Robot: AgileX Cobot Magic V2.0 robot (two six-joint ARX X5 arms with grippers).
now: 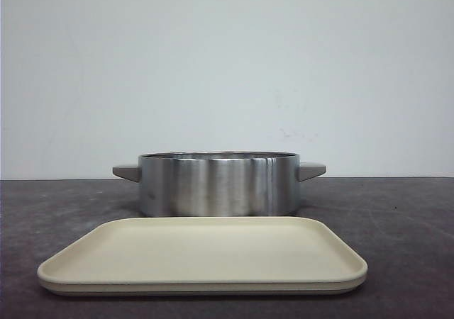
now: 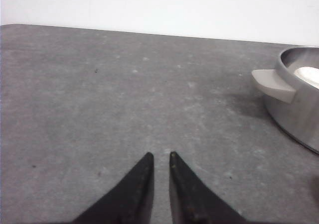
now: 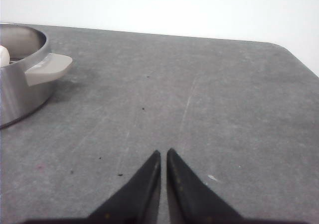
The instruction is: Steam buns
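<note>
Tray point(image 1: 202, 252) bare; white bun point(image 2: 310, 74) glimpsed inside steel pot point(image 1: 218, 184). Left gripper point(image 2: 159, 157) and right gripper point(image 3: 163, 153) nearly closed, empty, over table point(image 1: 411, 220). Loading apparently done; next probably lidding, no lid visible.

One low front camera, two wrist cameras looking in from either side.

The front view is sitting almost level with the dark grey speckled tabletop point(image 1: 404, 227), facing a white wall, close behind a cream rectangular plastic tray point(image 1: 202, 252) and a round brushed-steel pot with beige handles point(image 1: 218, 184). The left wrist view is looking down over its black pincer point(image 2: 159, 157) with the pot point(image 2: 299, 104) at its edge; the right wrist view, over its pincer point(image 3: 163, 153), is sharing that same pot point(image 3: 20, 84).
</note>
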